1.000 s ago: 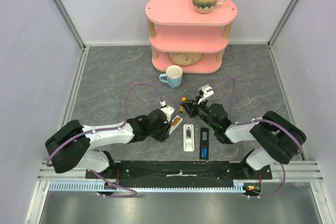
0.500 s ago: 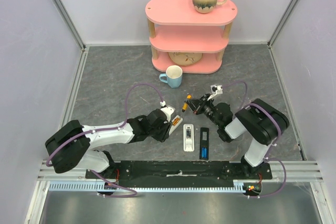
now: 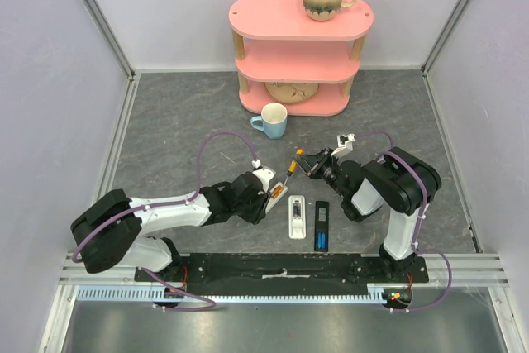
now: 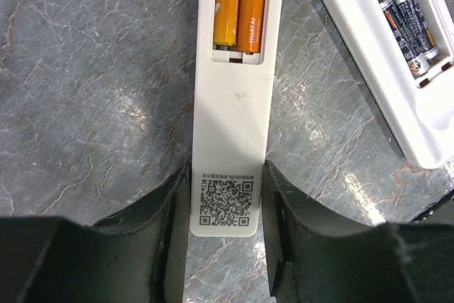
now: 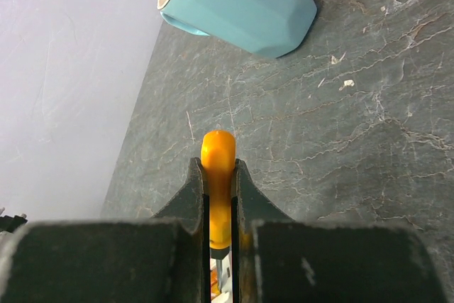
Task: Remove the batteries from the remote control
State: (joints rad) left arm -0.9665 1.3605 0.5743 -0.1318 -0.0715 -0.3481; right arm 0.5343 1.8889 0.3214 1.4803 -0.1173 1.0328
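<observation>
Grey marbled tabletop (image 3: 165, 121), lilac walls (image 3: 50, 80). Left gripper (image 4: 227, 207) clamps white remote (image 4: 233, 118), two orange batteries (image 4: 241, 5) seated in its open bay; neighbouring remote (image 4: 397, 83) holds black-and-silver cells (image 4: 411, 26). Right gripper (image 5: 218, 196) pinches orange screwdriver (image 5: 218, 150).

Both arms low, angled inward, jaws clamped

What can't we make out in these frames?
- Left wrist: far ends of the orange batteries in the remote, cut off by the top edge.
- Left wrist: second remote, cut off by the right edge.
- Right wrist: remote at the screwdriver tip, mostly hidden behind the right gripper.
- Top: remote under the left gripper, mostly covered; its batteries too small to count.
</observation>
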